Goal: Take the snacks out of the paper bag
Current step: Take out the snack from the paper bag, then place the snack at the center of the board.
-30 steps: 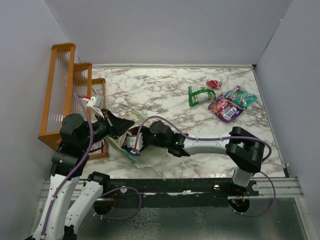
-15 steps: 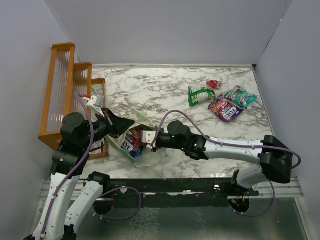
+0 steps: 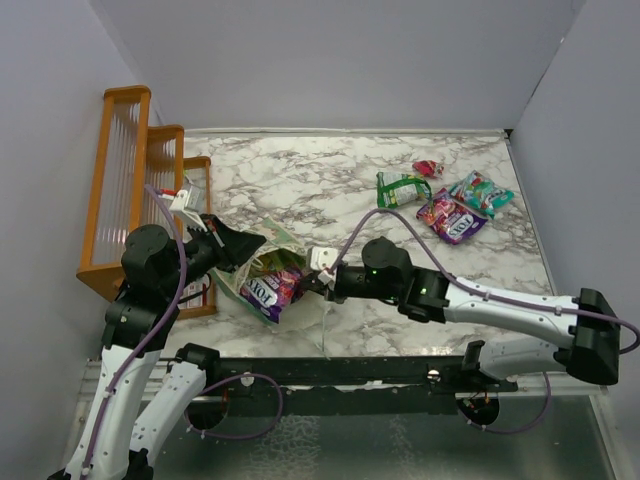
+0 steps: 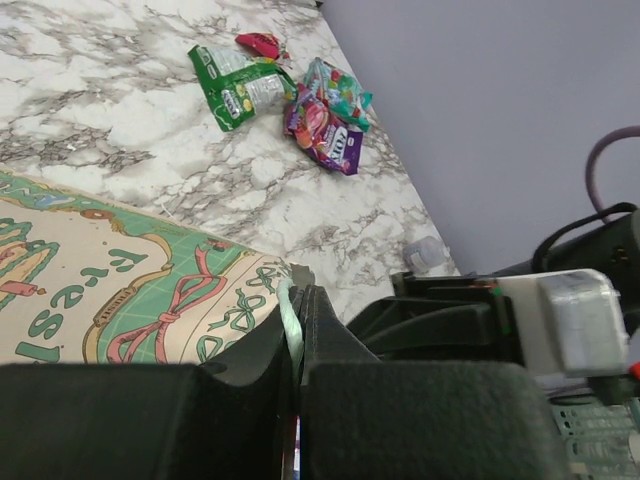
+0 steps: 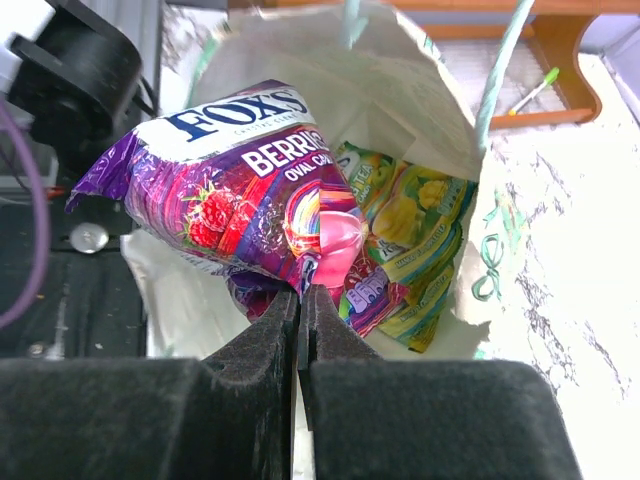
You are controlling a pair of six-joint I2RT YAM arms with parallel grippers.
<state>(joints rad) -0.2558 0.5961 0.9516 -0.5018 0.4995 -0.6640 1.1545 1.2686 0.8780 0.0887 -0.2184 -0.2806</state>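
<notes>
Status, left to right:

- Orange wooden rack [image 3: 128, 180] sits at the far left and plays no part here.
- Left gripper [image 4: 297, 335] is clamped on the pale cord handle of the paper bag [image 4: 120, 290], holding the mouth up and open. The bag lies on its side on the marble table [image 3: 330, 190], just beside the rack, with its mouth facing right.
- Purple Fox's berries packet [image 5: 235, 190] is at the bag mouth, roughly half out by the top view. Right gripper [image 5: 300, 295] is pinched tight on its lower edge, with no gap between the jaws.
- Inside the bag, behind it, is a yellow-green packet [image 5: 415, 250]. A purple scrap shows below the grasp; I can't tell whether it's a separate packet or the same one.
- Far right of the table, well apart from the bag, four are already out: green packet [image 3: 400, 190], small red packet [image 3: 427, 168], pink-purple packet [image 3: 450, 217] and teal packet [image 3: 482, 190]. The last two touch.

My read is past halfway: four snacks are out, a fifth is mid-extraction, and at least one is left in the bag. The bag's depth beyond that isn't visible, so the remaining count is uncertain.
</notes>
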